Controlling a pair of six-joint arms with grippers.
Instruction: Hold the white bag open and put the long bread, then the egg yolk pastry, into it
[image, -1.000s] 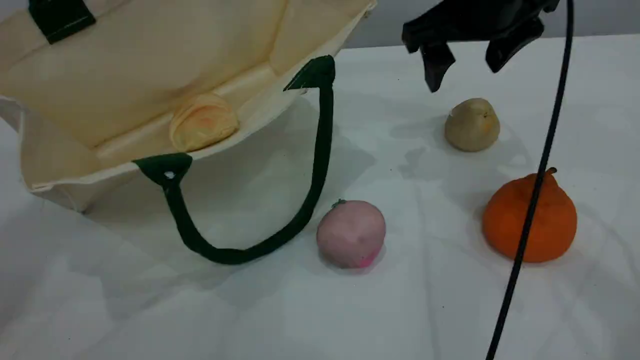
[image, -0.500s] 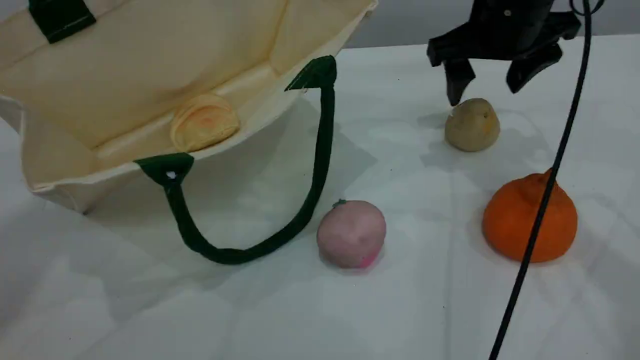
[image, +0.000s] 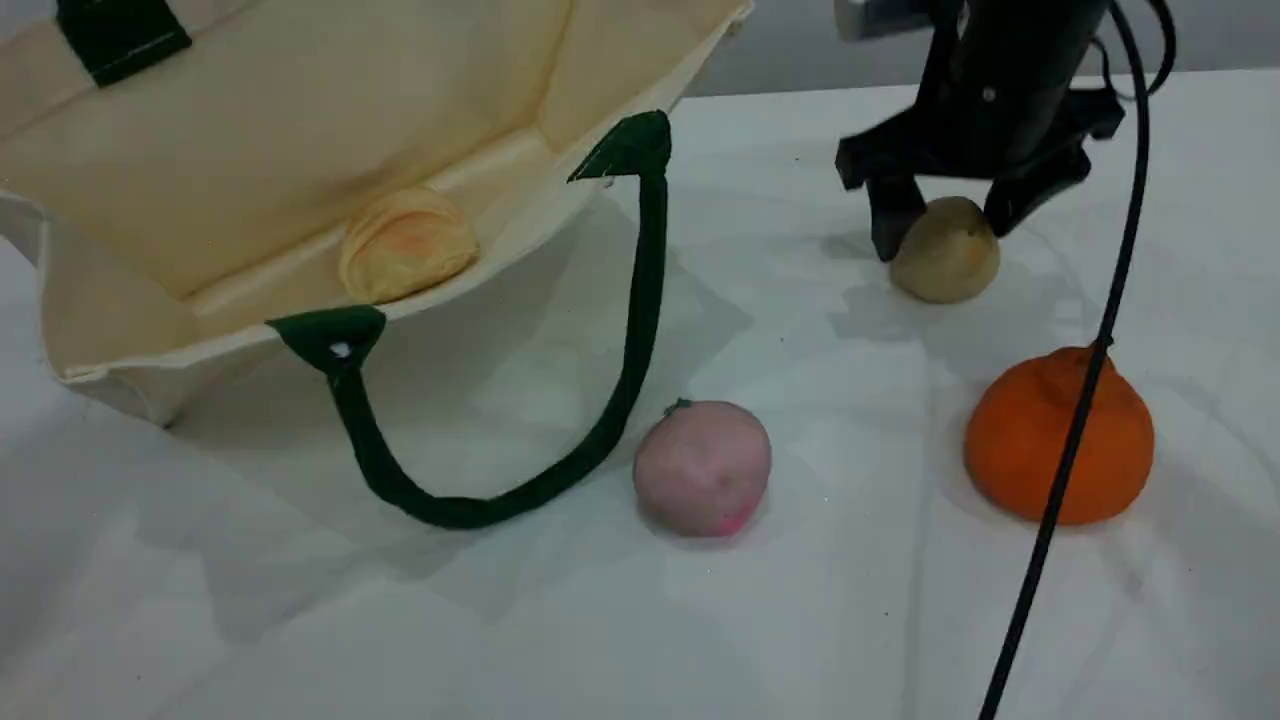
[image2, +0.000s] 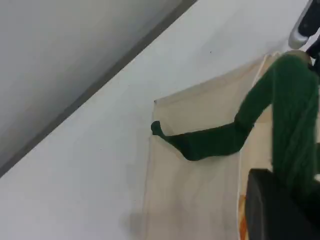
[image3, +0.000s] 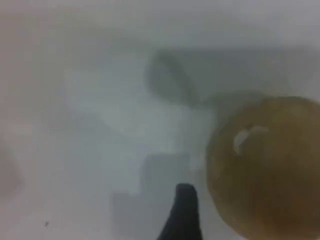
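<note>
The white bag lies at the upper left with its mouth held open, one green handle looping down onto the table. An end of the long bread shows inside the bag. In the left wrist view my left gripper is shut on the bag's other green strap, lifting that side of the bag. My right gripper is open, its fingers standing on either side of the egg yolk pastry. The right wrist view shows the pastry close beside one fingertip.
A pink ball with a green tip rests to the right of the bag's handle. An orange stemmed fruit sits at the right, crossed by a black cable hanging from the right arm. A white cloth covers the table.
My right gripper has come down from above the table and now straddles the egg yolk pastry. The bag, the bread and the other items have not moved.
</note>
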